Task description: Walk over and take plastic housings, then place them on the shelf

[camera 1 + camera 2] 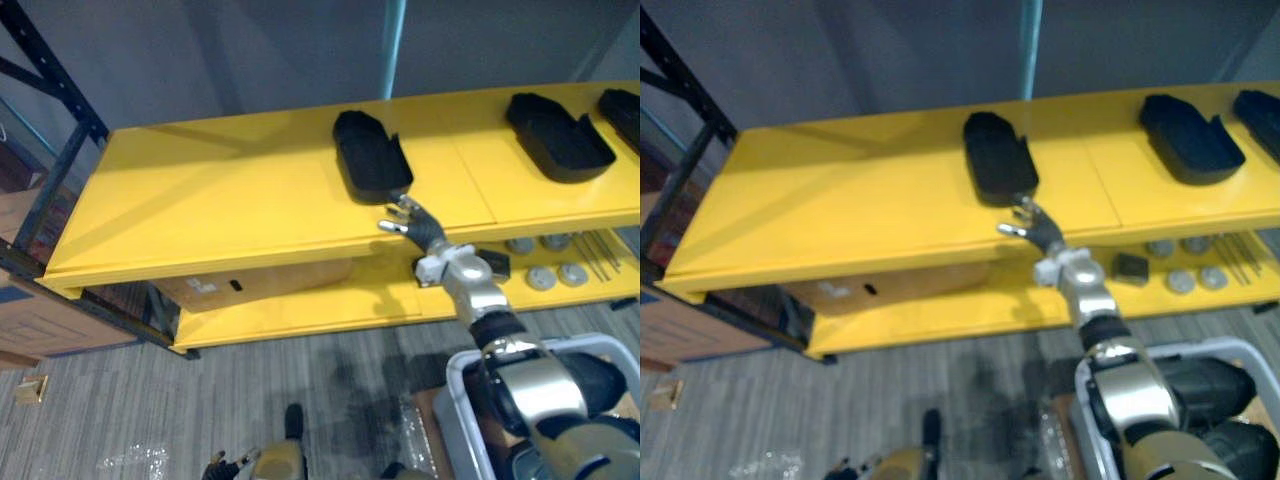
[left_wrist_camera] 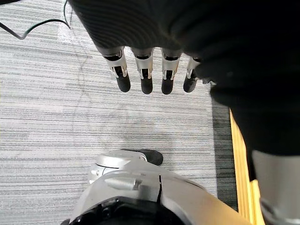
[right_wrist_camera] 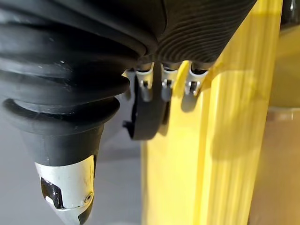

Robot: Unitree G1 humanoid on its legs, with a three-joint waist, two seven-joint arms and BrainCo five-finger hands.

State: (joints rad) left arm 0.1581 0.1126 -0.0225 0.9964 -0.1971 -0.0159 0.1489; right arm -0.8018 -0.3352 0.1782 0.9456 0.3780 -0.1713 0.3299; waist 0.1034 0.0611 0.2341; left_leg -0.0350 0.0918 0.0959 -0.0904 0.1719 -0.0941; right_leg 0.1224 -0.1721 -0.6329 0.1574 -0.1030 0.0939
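A black plastic housing (image 1: pixel 368 153) lies on the top yellow shelf (image 1: pixel 220 200), near its middle. My right hand (image 1: pixel 411 223) reaches over the shelf's front edge to the housing's near end, with fingers spread and relaxed and nothing held. In the right wrist view its straight fingers (image 3: pixel 146 86) hang over the yellow board, and the housing (image 3: pixel 147 117) sits just past them. Two more black housings (image 1: pixel 558 135) (image 1: pixel 622 112) rest on the same shelf further right. My left hand (image 2: pixel 146 70) hangs low over the grey carpet, fingers straight and empty.
The lower yellow shelf (image 1: pixel 300 315) carries a cardboard box (image 1: pixel 250 283), round grey parts (image 1: pixel 545 276) and thin rods (image 1: pixel 597 255). A dark blue rack post (image 1: pixel 60 165) stands at the left. A pale bin (image 1: pixel 462 405) sits on the floor at lower right.
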